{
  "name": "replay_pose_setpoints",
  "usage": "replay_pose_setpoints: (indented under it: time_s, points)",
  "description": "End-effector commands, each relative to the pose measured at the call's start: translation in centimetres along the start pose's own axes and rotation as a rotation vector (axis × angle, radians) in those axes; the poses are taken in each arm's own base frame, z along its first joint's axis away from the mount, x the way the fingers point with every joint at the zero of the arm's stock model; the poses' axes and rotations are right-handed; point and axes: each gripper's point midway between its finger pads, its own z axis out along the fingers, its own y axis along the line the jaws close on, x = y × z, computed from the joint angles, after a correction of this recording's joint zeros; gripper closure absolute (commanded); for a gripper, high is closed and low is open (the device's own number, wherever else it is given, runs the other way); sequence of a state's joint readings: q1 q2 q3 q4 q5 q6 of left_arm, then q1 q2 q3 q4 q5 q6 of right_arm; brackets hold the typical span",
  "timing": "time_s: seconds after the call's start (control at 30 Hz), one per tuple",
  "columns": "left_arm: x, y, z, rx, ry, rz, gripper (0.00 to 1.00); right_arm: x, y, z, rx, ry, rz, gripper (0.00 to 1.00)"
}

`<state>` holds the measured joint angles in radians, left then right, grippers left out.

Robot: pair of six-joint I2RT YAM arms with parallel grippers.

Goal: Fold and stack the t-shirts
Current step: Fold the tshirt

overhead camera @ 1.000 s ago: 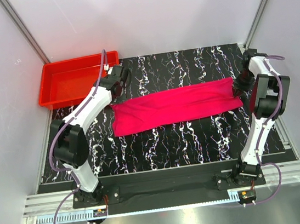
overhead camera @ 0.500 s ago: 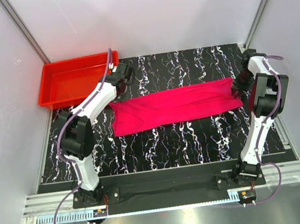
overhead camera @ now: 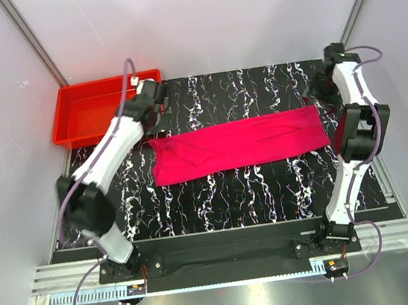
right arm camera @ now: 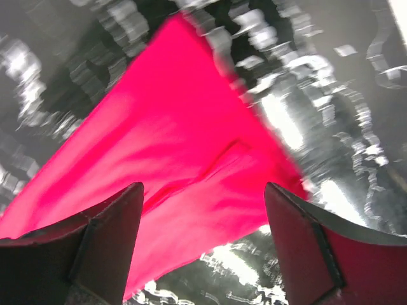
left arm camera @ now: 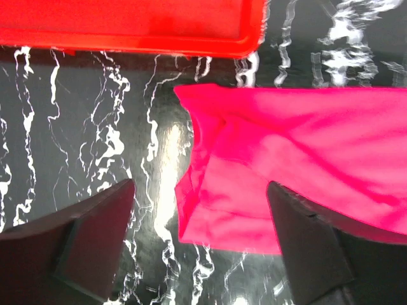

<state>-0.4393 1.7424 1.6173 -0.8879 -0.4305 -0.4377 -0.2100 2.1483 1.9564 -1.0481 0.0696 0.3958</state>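
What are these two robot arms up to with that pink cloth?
They are folding a magenta-pink soft cloth t-shirt, which lies as a long folded band on the black marbled table. The left arm and right arm hover by its two ends, jaws open, gripping nothing. The red rectangular plastic tray sits far left.

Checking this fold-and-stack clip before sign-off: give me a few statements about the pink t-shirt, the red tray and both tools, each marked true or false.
1. The bright magenta-pink soft cloth t-shirt lies as a long folded strip on the black white-veined table. True.
2. The t-shirt sits inside the rigid red rectangular plastic tray. False: it lies on the table, outside the tray.
3. The left tool is shut on the t-shirt's edge. False: its jaws stand wide apart above the t-shirt's left end and hold nothing.
4. The right tool has its jaws apart over the t-shirt's other end, gripping no cloth. True.
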Motion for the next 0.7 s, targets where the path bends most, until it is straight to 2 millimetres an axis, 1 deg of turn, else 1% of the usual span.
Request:
replay_pose_setpoints:
  time_s: [0.0, 0.03, 0.07, 0.1, 0.13, 0.17, 0.2, 0.23, 0.27, 0.3, 0.33, 0.37, 0.4, 0.43, 0.47, 0.5, 0.53, 0.57, 0.63, 0.67]
  points:
    - [0.2, 0.5, -5.5, 0.166, -0.064, -0.052, 0.14, 2.7, 6.3, -5.9, -0.162, -0.064, -0.172, 0.16]
    - [2.6, 0.4, -4.4, 0.189, -0.029, -0.044, 0.17, 3.3, 8.6, -6.3, -0.242, -0.078, -0.192, 0.16]
    - [3.3, -0.3, -6.0, 0.286, -0.037, -0.06, 0.2, 5.5, 10.5, -6.1, -0.304, -0.034, -0.218, 0.17]
    - [4.3, -0.6, -5.8, 0.324, -0.023, -0.068, 0.26, 8.0, 14.3, -7.2, -0.379, -0.044, -0.296, 0.19]
    - [6.8, -0.5, -5.0, 0.347, 0.028, -0.068, 0.28, 9.8, 16.1, -7.5, -0.413, -0.031, -0.338, 0.2]
    - [7.2, -1.5, -5.3, 0.419, 0.038, -0.091, 0.31, 11.3, 17.6, -7.8, -0.438, -0.021, -0.371, 0.21]
    - [7.6, -1.1, -5.2, 0.425, 0.035, -0.115, 0.35, 12.9, 19.1, -8.0, -0.467, 0.0, -0.382, 0.22]
    - [8.4, -1.2, -5.0, 0.448, 0.059, -0.136, 0.35, 15.7, 21.9, -8.8, -0.522, 0.011, -0.434, 0.24]
    - [9.8, -1.3, -4.3, 0.476, 0.105, -0.167, 0.35, 17.1, 23.3, -9.4, -0.565, 0.036, -0.427, 0.29]
    - [9.9, -0.6, -3.6, 0.474, 0.12, -0.206, 0.34, 18.4, 24.8, -9.4, -0.59, 0.045, -0.443, 0.31]
    - [10.2, -0.1, -3.0, 0.471, 0.13, -0.222, 0.34, 20.7, 26.3, -9.8, -0.613, 0.065, -0.476, 0.33]
    - [11.2, 0.3, -2.2, 0.46, 0.162, -0.23, 0.33, 21.8, 27.5, -10.5, -0.641, 0.073, -0.485, 0.35]
    - [11.6, 1.2, -1.2, 0.441, 0.185, -0.255, 0.32, 23.2, 28.4, -9.9, -0.641, 0.097, -0.509, 0.37]
    - [12.0, 1.1, -1.0, 0.471, 0.212, -0.259, 0.32, 25.2, 30.0, -11.0, -0.676, 0.104, -0.553, 0.37]
    - [12.9, 1.3, -0.5, 0.466, 0.241, -0.272, 0.32, 26.4, 30.6, -11.1, -0.684, 0.119, -0.577, 0.38]
    - [13.1, 1.9, 0.1, 0.457, 0.251, -0.292, 0.32, 27.7, 30.8, -9.8, -0.654, 0.155, -0.595, 0.39]
    - [13.1, 2.0, 0.5, 0.462, 0.244, -0.294, 0.32, 28.7, 31.2, -9.6, -0.651, 0.172, -0.604, 0.39]
    - [13.6, 2.6, 1.1, 0.448, 0.252, -0.311, 0.32, 29.9, 31.6, -9.3, -0.65, 0.193, -0.602, 0.39]
    - [13.3, 2.9, 1.5, 0.456, 0.238, -0.334, 0.32, 30.7, 32.1, -9.2, -0.657, 0.199, -0.584, 0.4]
    - [13.5, 2.7, 1.6, 0.477, 0.248, -0.343, 0.33, 31.5, 31.6, -8.4, -0.631, 0.212, -0.567, 0.4]
